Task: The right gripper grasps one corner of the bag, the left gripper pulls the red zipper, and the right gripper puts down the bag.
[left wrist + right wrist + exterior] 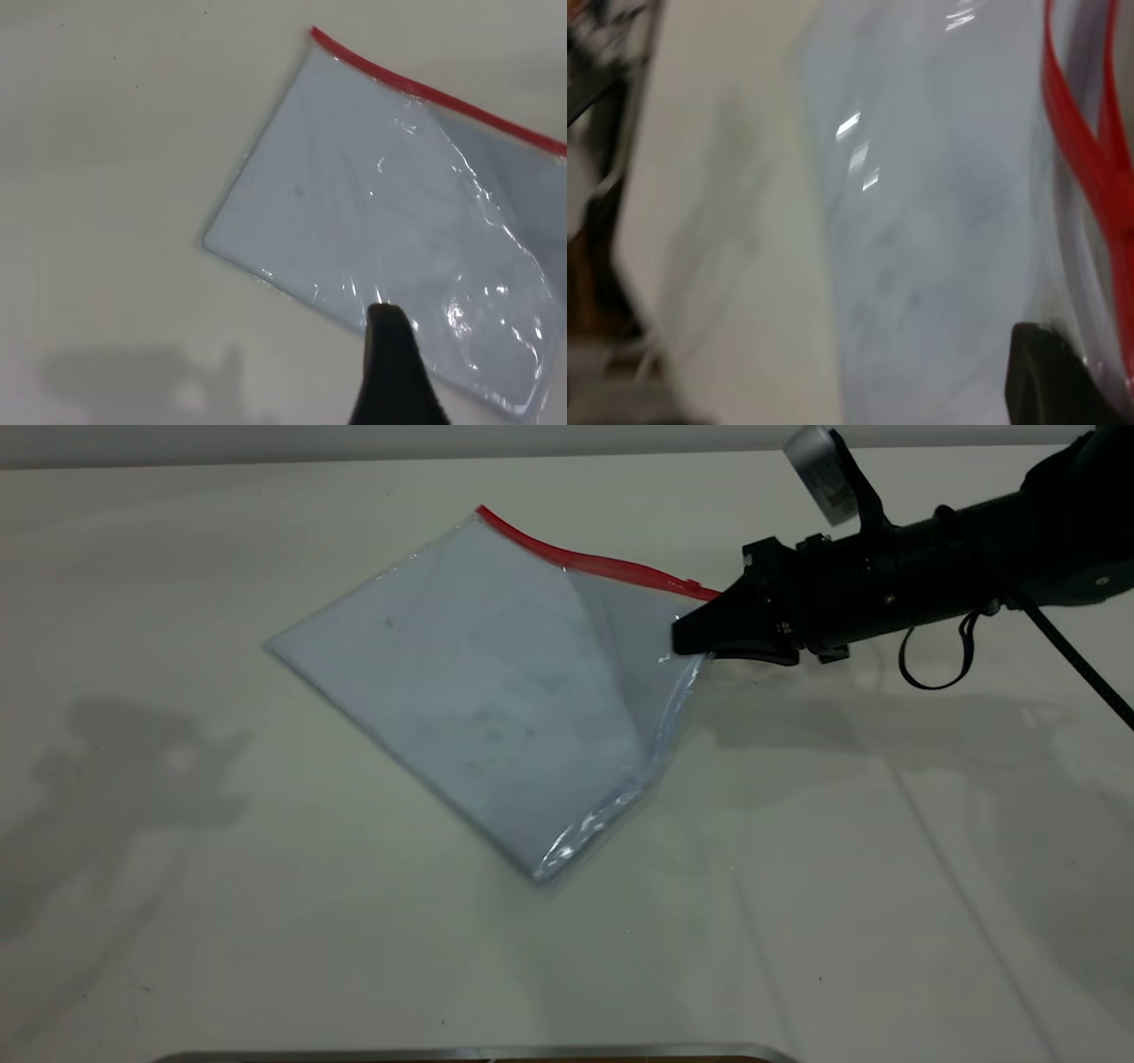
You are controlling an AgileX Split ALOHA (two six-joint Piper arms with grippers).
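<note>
Gripping the corner of the bag (695, 624) near the right end of the red strip: right gripper (687, 636), black, jaws clamped on the clear plastic, reaching in from the right side of the exterior view on a dark arm with a thin looping cable (939, 657); left gripper (390, 329) seen only in its own wrist view as one dark pointed tip above the near edge of the pouch, jaws parted, absent from the exterior view.

Counted from left to right in the exterior view: one pale table (177, 868); one bag (478, 691), flat, clear, crinkly, with white sheets inside; one red zipper (585, 560) along the far long edge; one gripper at the right.

Lying diagonally at the table's middle, bag mostly flat on the surface, its right corner lifted and pulled taut toward the clamped jaws, plastic creased below them; left and near corners resting on the table; red strip (1081, 159) running just beside the gripper's dark finger (1063, 381) in the right wrist view.
</note>
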